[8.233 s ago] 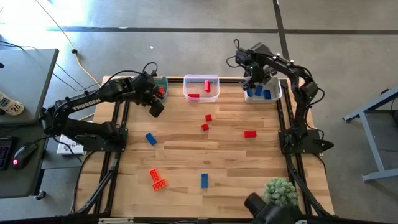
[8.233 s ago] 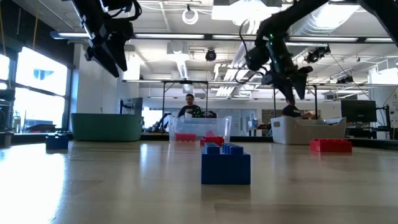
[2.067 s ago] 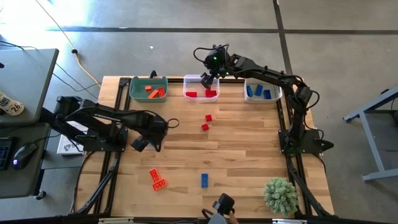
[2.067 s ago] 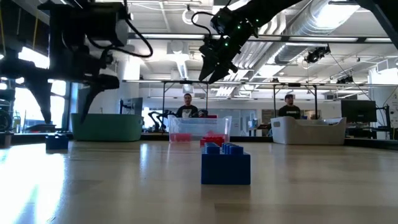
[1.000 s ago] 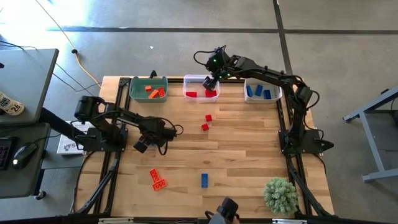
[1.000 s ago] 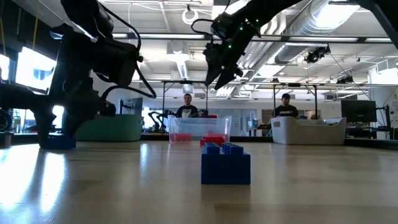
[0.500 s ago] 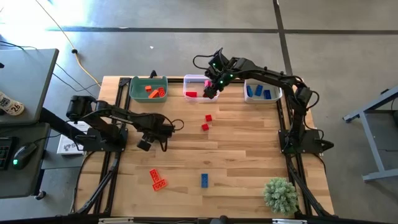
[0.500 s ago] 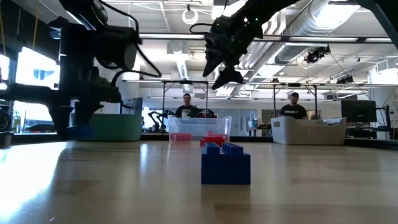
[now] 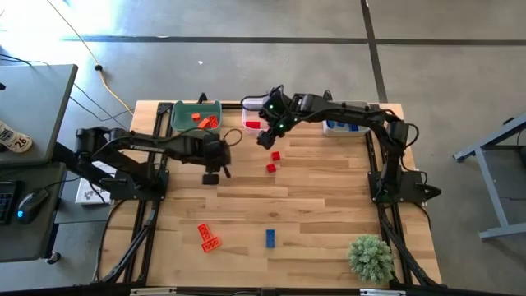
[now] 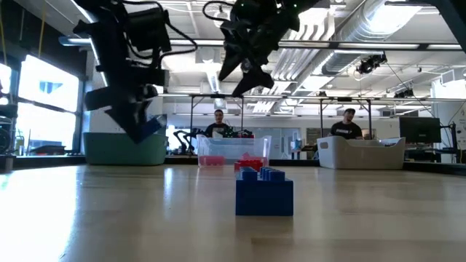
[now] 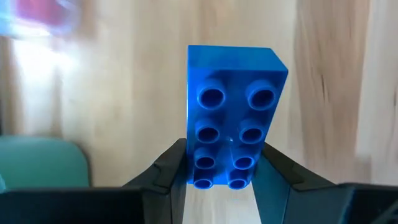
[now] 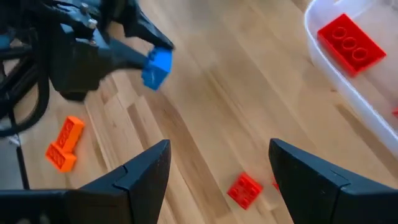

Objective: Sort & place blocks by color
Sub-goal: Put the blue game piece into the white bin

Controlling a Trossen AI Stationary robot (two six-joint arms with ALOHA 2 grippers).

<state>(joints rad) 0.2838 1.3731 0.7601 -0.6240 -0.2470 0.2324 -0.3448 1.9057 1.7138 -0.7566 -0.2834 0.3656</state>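
**A:** Where's your left pincer (image 11: 221,177)?

**B:** You have it lifted off the worktop (image 9: 329,214), closed tight on a blue block (image 11: 232,112), which sticks out past the fingertips with its studs facing the wrist camera. The green bin (image 9: 196,116) sits just beyond that pincer, toward the worktop's far edge.

**A:** And your right pincer (image 12: 217,165)?

**B:** Its jaws stand wide apart with nothing between them. You're holding it in the air in front of the clear bin (image 9: 256,117), near the left pincer. Two small red blocks (image 9: 273,161) lie on the worktop just below it, towards the near edge.

**A:** The rest?

**B:** An orange pair (image 9: 208,237) and another blue block (image 9: 269,238) lie well away from both pincers, near the front edge. Orange blocks sit in the green bin, red ones in the clear bin, blue ones in the grey bin (image 9: 349,123) behind the right arm.
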